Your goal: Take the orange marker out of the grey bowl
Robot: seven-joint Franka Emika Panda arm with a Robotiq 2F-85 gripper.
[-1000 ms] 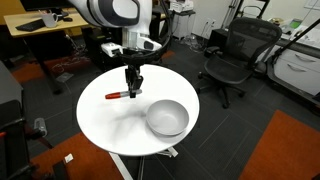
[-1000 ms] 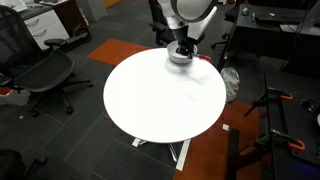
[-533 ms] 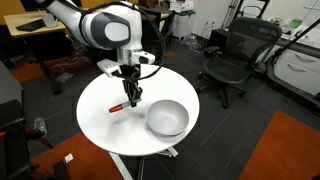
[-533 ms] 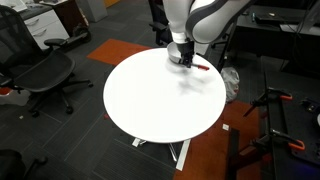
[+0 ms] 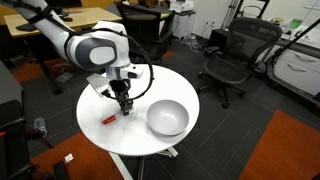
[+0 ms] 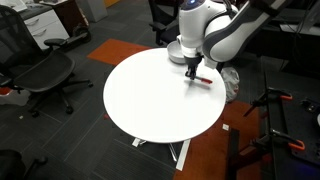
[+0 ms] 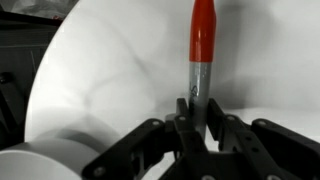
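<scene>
Orange marker (image 5: 111,119) noted outside grey bowl (image 5: 167,118), being let go at pale end by pincer (image 5: 125,110). Low over desk (image 5: 100,135), between bowl and desk rim.

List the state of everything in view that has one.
marker: out of the bowl, pale end between the jaws, red end low by the table.
bowl: upright on the table, empty.
gripper: opening, letting go of the marker.
office chair: empty.

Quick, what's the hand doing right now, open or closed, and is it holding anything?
The hand: opening, letting go of the orange marker at its pale end.
</scene>
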